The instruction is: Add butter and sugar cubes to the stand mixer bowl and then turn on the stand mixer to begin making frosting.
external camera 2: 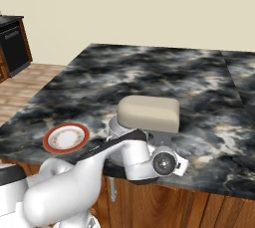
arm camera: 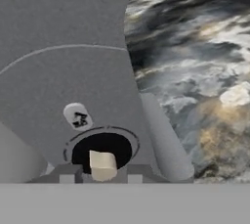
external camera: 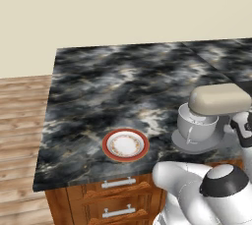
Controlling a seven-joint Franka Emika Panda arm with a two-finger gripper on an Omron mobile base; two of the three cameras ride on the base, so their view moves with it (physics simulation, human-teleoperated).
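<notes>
We see our arm (external camera 2: 74, 182) bent low, hand pressed at the stand mixer (arm camera: 63, 71) body, fingers (arm camera: 102, 173) open around its beige knob (arm camera: 102, 165), tabletop (arm camera: 195, 47) beyond them.

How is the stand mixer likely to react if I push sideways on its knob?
The stand mixer probably stays put: its round base is wide and flat on the counter. The bulky head sits high, so a hard shove might rock it. The knob is small, so a grip may slip off.
</notes>
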